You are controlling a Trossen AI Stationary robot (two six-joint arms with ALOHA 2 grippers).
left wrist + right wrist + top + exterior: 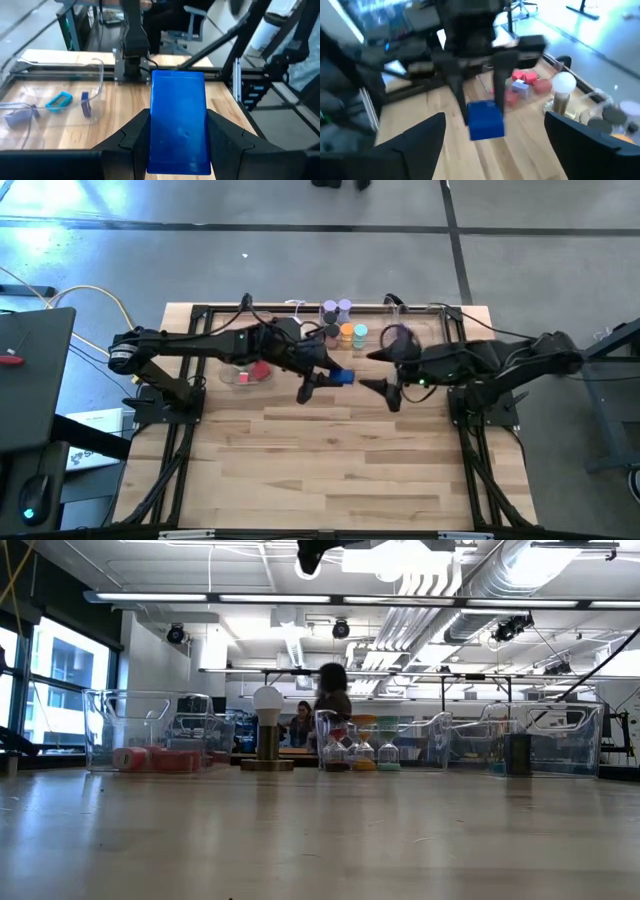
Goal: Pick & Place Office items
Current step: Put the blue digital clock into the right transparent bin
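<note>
L gripper (322,383) grasps a smooth, glossy blue block (179,121), rectangular, raised above bench (330,470) centre. R gripper (380,372), released wide, sits at 3 o'clock of it.

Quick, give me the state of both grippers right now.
Left gripper: shut on the blue block, held up over the table.
Right gripper: open, empty, facing the blue block.
</note>
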